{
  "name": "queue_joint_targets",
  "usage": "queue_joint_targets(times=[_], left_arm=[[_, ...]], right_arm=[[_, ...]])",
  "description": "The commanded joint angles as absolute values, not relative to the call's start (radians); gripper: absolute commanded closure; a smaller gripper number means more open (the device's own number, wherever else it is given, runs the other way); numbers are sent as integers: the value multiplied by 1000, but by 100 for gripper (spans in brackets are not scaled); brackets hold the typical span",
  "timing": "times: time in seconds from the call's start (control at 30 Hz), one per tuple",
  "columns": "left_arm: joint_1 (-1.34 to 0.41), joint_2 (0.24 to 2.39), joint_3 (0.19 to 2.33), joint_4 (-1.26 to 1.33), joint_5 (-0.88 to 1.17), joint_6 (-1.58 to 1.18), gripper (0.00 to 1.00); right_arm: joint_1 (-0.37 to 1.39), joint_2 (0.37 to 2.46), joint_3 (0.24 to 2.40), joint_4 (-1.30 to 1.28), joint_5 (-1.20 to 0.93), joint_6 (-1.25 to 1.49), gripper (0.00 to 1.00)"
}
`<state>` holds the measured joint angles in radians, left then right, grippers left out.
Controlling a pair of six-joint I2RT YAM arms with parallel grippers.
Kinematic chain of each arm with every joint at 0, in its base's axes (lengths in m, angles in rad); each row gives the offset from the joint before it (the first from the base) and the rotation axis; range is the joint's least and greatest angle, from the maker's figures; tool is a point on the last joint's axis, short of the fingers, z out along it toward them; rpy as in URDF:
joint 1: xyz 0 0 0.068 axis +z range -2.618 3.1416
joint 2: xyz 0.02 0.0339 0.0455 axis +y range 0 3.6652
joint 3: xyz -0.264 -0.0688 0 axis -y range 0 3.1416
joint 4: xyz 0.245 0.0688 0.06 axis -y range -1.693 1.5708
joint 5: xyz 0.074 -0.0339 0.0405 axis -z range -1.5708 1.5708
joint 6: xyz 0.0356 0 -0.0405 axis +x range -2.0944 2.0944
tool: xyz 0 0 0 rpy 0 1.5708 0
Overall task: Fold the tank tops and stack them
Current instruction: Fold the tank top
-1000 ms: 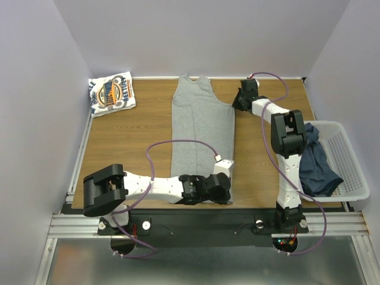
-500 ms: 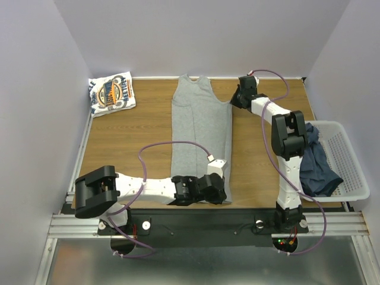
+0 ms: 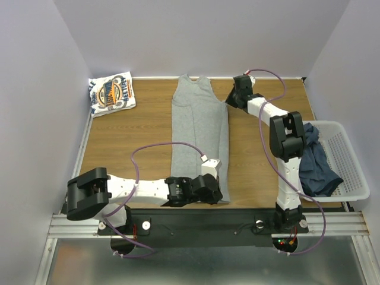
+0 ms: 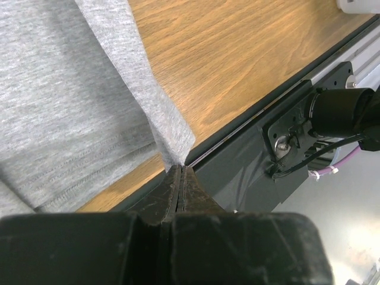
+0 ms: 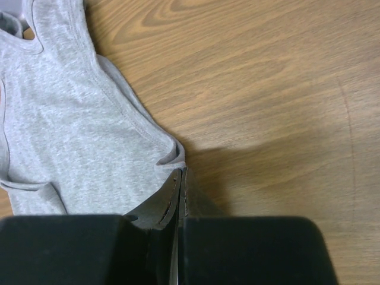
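Observation:
A light grey tank top (image 3: 199, 127) lies lengthwise down the middle of the table, straps at the far edge. My left gripper (image 3: 222, 196) is at its near right hem corner. In the left wrist view it (image 4: 181, 170) is shut on that corner of grey cloth (image 4: 71, 89), which is lifted just over the table's front edge. My right gripper (image 3: 228, 102) is shut on the right armhole edge, where the pinched cloth (image 5: 65, 136) bunches at the fingertips (image 5: 181, 172). A folded white printed tank top (image 3: 111, 94) lies at the back left. Dark slate-blue tank tops (image 3: 314, 163) sit in the basket.
A white mesh basket (image 3: 351, 155) stands at the table's right edge, beside the right arm's base. The black front rail (image 4: 279, 136) with a bolt and cables runs just under the left gripper. Bare wood lies between the grey top and the basket.
Both grippers have moved left with the grey tank top's right edge in them, so that edge has shifted inward. The left arm's elbow has swung further left.

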<state>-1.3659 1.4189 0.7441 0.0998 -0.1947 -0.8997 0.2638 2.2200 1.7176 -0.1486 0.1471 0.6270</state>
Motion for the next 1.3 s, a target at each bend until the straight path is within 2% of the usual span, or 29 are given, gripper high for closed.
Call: queue_joint_targets(times=[0.0, 1.27], left_arm=[[-1364, 1361, 716, 115, -222, -917, 100], [-1365, 1247, 535, 60, -189, -1019, 100]], right_arm=[[284, 2151, 1710, -123, 178, 653, 100], [436, 2329, 1940, -147, 215, 673, 100]])
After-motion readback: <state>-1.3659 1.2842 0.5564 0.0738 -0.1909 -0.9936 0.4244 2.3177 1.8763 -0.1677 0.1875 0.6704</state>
